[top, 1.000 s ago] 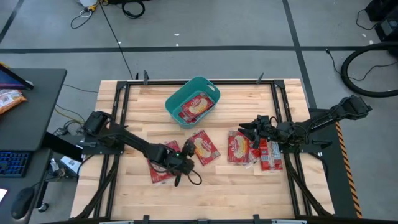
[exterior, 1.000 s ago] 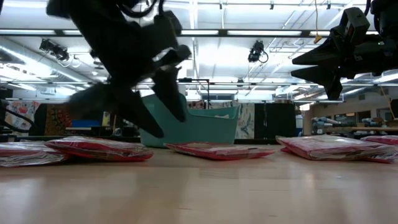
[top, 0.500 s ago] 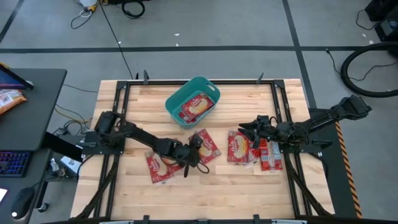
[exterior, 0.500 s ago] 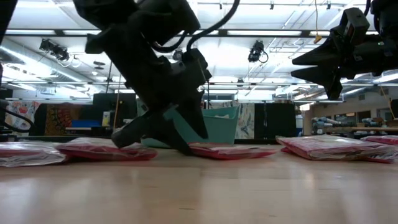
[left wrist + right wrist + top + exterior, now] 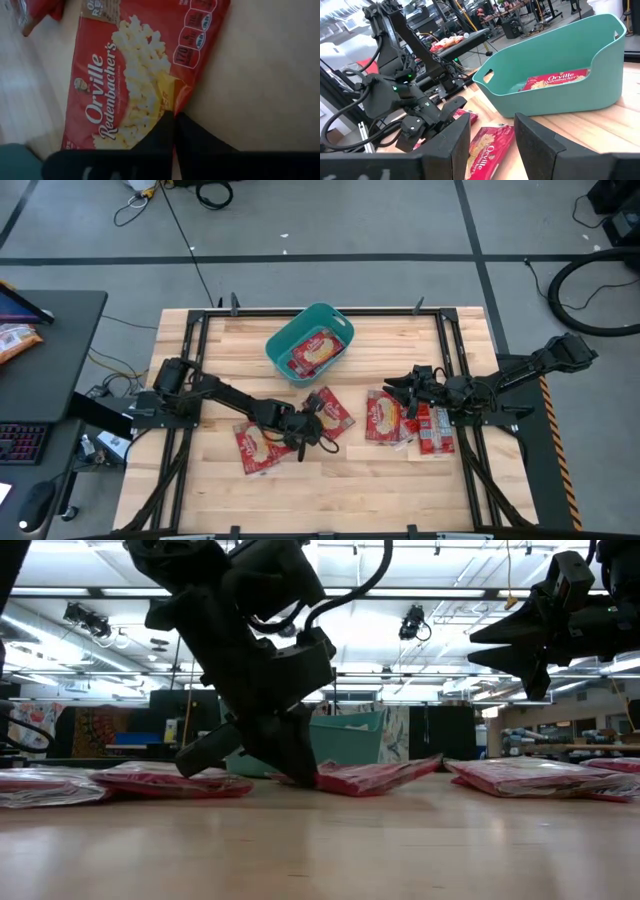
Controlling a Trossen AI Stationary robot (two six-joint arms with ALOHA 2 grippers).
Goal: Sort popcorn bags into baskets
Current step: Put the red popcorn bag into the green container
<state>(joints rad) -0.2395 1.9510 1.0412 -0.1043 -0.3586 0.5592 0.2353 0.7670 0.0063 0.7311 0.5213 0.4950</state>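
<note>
Popcorn bags [image 5: 329,414]: about seven. Teal tub [image 5: 284,347]: one.

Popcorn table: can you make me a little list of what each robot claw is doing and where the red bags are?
left claw: pinched shut on the middle popcorn bag, one end tipped up
right claw: open, above the right-hand bags, holding nothing
teal basket: two bags inside
bag near left arm: flat on the table

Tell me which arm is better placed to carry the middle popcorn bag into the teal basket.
Left: the left gripper is shut on that popcorn bag, one edge already lifted. The right gripper hangs open above other bags.
</note>
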